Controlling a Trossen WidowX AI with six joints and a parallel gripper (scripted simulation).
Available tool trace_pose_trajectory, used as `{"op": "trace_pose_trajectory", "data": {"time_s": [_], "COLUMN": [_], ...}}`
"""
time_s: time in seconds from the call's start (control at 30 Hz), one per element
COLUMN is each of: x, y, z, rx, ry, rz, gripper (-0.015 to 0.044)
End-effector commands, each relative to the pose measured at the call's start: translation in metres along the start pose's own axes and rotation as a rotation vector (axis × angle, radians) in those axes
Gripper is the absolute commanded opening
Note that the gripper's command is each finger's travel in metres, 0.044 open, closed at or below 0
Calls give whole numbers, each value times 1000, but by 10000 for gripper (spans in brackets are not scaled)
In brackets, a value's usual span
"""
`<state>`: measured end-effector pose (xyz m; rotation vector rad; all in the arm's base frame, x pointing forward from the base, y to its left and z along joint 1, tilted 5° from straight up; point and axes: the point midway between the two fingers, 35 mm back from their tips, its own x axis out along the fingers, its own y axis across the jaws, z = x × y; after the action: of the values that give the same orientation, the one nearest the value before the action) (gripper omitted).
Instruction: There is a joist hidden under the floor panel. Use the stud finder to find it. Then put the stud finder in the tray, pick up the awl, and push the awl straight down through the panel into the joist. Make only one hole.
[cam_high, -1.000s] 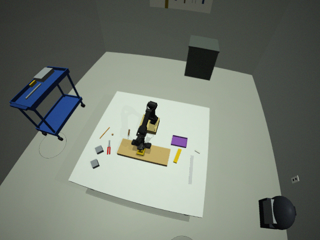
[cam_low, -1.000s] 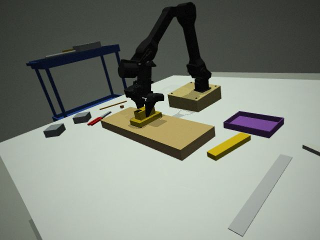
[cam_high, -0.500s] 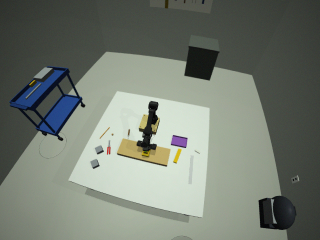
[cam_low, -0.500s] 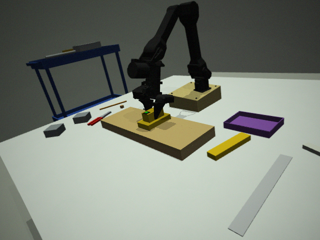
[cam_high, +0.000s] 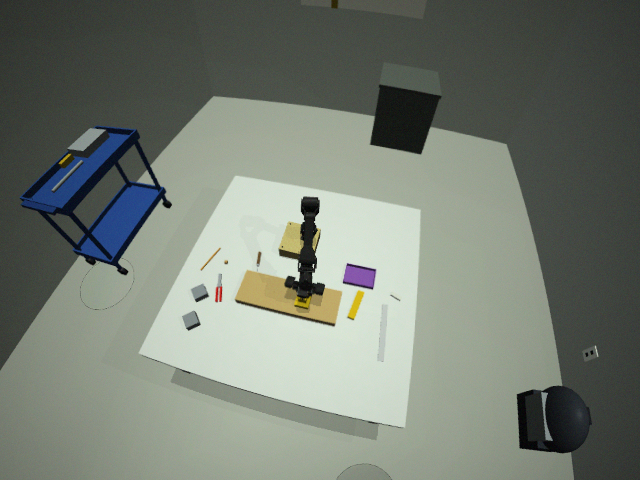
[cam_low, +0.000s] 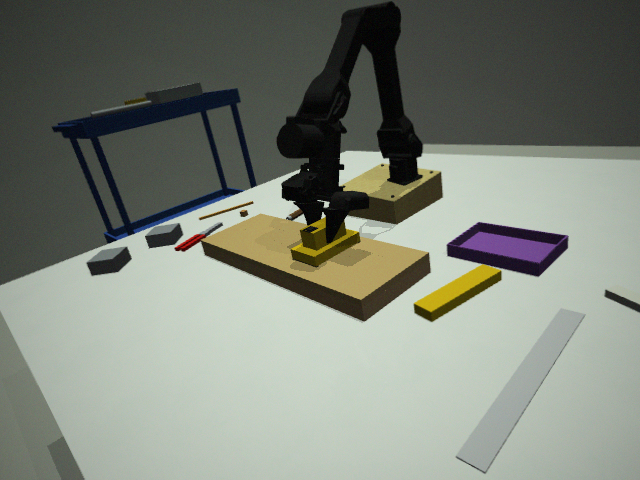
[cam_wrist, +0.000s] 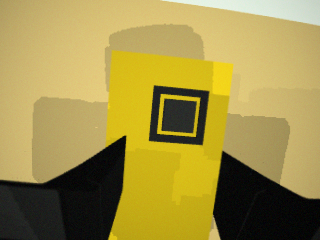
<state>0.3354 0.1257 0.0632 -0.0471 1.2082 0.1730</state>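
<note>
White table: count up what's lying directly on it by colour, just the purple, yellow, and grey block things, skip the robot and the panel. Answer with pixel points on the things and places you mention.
Purple tray (cam_high: 359, 276) (cam_low: 509, 248): 1
Yellow bar (cam_high: 355, 304) (cam_low: 458, 292): 1
Grey blocks (cam_high: 199, 292) (cam_low: 163, 235): 2
Total: 4
</note>
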Motion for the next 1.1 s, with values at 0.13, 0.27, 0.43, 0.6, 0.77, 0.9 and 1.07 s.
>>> {"op": "trace_pose_trajectory", "data": {"time_s": [0.13,0.27,0.43,0.6,0.77,0.9,1.07], "x": [0,-1,-1,-1,-2,-2,-2], "y": [33,48,66,83,101,115,121], "z": [1,1,1,1,1,1,1], "rx": [-5,-4,-4,-3,-3,-2,-2], "ry": [1,2,2,2,2,2,2], "rz": [15,16,18,19,20,21,22], "gripper": [0,0,0,0,0,0,0]}}
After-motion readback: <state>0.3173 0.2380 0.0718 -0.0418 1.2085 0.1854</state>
